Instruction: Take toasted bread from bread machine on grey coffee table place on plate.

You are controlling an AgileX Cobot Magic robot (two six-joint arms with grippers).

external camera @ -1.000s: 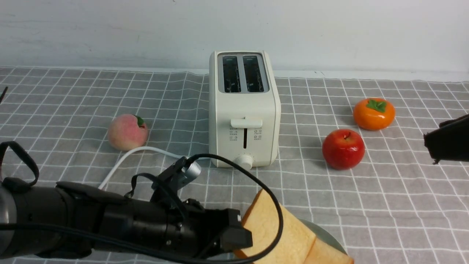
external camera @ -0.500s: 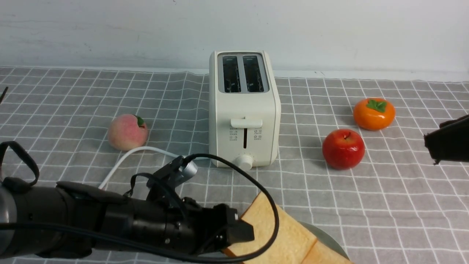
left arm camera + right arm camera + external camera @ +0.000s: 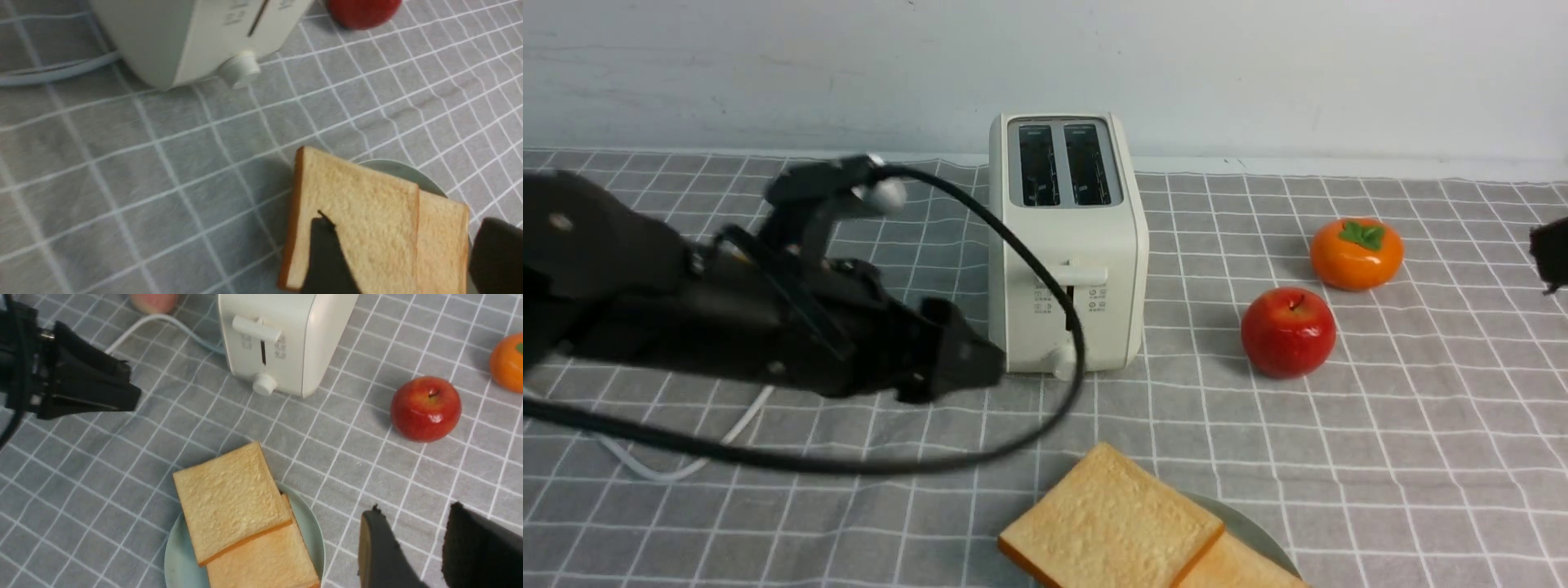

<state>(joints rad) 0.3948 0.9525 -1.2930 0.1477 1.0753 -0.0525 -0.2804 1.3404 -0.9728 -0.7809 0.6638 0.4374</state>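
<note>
Toast: two slices (image 3: 229,498) lie flat on the plate (image 3: 175,555). The upper one overlaps the lower, and its far-left corner juts past the rim over the cloth.
Plate: it sits at my near edge of the table (image 3: 1421,457), in front of the toaster. The bottom of the front view cuts it off.
Toaster (image 3: 1066,245): it stands upright mid-table with its lever and knob facing me. Both slots look empty.
Left gripper (image 3: 408,257): the jaws are spread and hold nothing. It hangs above the cloth to the left of the toaster's front, apart from the toast. The front view blurs it, so I judge the jaws from the wrist view.
Right gripper (image 3: 425,555): the fingers are parted with bare cloth showing between them. It sits at the far right, and the front view shows only a dark tip.
Cord (image 3: 670,469): white, it loops over the cloth on the left, beneath my left arm.
Fruit: an apple (image 3: 1288,331) sits near the toaster's right. An orange fruit (image 3: 1356,253) lies farther back and to the right. A peach (image 3: 155,300) lies to the toaster's left.
Open room: a strip of bare cloth runs between toaster and plate. A broad stretch lies right of the plate, in front of the apple.
</note>
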